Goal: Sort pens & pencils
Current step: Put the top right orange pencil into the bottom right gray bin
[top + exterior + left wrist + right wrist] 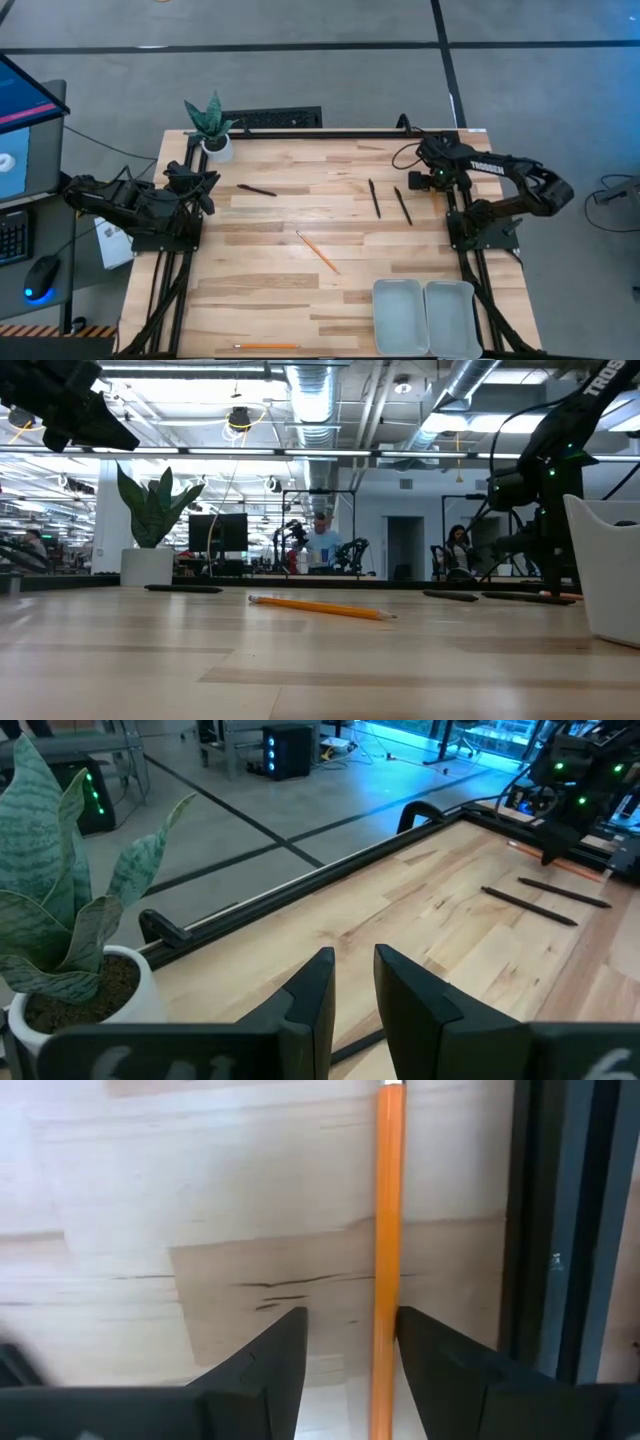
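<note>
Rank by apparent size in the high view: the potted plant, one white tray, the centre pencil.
1. White tray: largest.
2. Potted plant.
3. Centre pencil: thinnest, though about as long as the plant is wide, so only area separates them.

Even, bright overhead light falls on the table point(300, 290). Ceiling lamps glare in the low view. The near tabletop there is blurred.

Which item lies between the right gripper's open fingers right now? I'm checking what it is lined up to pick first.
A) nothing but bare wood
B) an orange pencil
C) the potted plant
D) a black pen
B: the right wrist view shows an orange pencil lying on the table, running between the open fingers of the right gripper, closer to one finger, not yet clamped.
</note>
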Available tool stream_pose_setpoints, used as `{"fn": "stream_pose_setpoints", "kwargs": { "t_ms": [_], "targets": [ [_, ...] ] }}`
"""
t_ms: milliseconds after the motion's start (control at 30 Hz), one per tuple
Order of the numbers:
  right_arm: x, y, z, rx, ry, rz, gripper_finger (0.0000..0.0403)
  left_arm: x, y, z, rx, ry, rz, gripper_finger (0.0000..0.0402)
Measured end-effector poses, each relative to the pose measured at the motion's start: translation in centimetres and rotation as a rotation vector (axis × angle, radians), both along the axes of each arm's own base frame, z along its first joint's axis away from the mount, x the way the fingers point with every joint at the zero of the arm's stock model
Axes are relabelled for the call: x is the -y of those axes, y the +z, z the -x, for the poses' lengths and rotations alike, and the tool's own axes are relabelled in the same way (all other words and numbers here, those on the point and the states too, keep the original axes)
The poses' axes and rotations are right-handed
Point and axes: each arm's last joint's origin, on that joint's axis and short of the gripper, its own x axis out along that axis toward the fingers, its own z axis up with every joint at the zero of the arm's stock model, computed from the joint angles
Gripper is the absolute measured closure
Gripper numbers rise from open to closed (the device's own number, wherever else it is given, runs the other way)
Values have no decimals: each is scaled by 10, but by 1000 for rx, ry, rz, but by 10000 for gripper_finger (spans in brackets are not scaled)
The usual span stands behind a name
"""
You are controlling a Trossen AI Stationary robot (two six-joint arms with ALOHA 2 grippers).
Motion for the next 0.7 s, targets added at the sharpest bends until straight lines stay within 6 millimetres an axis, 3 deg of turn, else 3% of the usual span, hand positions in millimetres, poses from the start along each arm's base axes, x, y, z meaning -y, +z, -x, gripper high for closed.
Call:
{"fn": "stream_pose_setpoints", "kwargs": {
  "t_ms": [700],
  "targets": [
    [-5,-5,-7,-69,84,17,221,0,0,0,-1,-1,1,338]
  ]
}}
